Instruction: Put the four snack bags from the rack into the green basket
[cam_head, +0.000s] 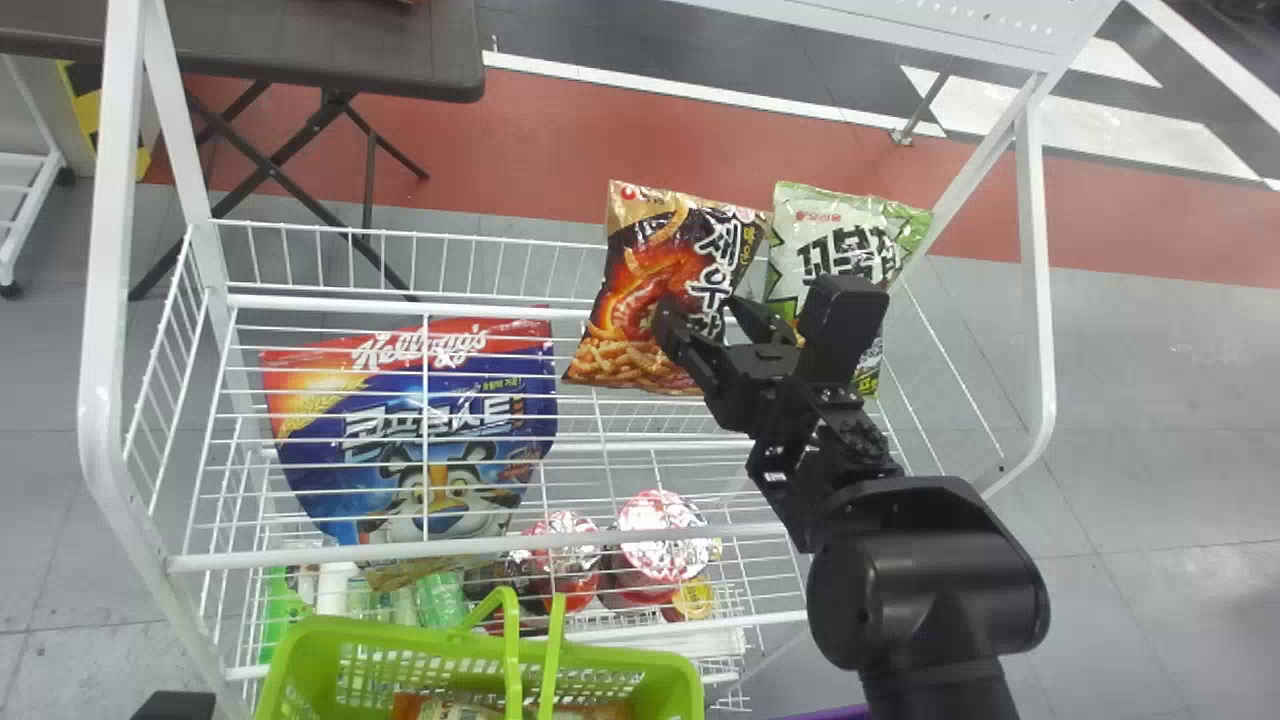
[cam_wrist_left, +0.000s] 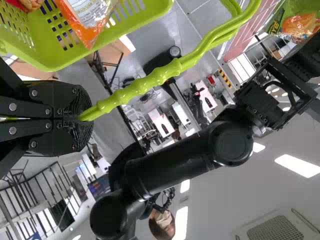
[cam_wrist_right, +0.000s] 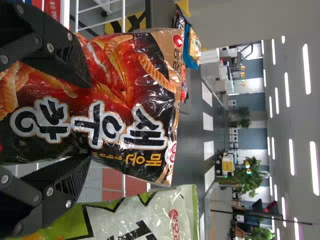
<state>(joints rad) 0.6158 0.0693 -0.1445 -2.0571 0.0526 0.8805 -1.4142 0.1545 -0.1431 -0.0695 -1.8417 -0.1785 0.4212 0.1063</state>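
Observation:
The right gripper (cam_head: 697, 308) is open at the front of the black and orange snack bag (cam_head: 640, 250) on the rack (cam_head: 400, 555); the white-green snack bag (cam_head: 830, 225) stands to its right. In the right wrist view, the right gripper (cam_wrist_right: 90, 122) has one finger on each side of the orange bag's (cam_wrist_right: 112, 100) large lettering, with the green bag (cam_wrist_right: 150, 215) beside it. A dark part of the left arm (cam_head: 175, 705) is at the head view's bottom left. The left gripper (cam_wrist_left: 82, 119) is shut on the handle of the green basket (cam_wrist_left: 55, 57), which holds packages.
A large blue and red cereal bag (cam_head: 430, 430) lies at the rack's left. Red-lidded cups (cam_head: 655, 540) and bottles stand on a lower level. White rack posts (cam_head: 1035, 250) rise at both sides. A dark table (cam_head: 300, 50) stands behind on the left.

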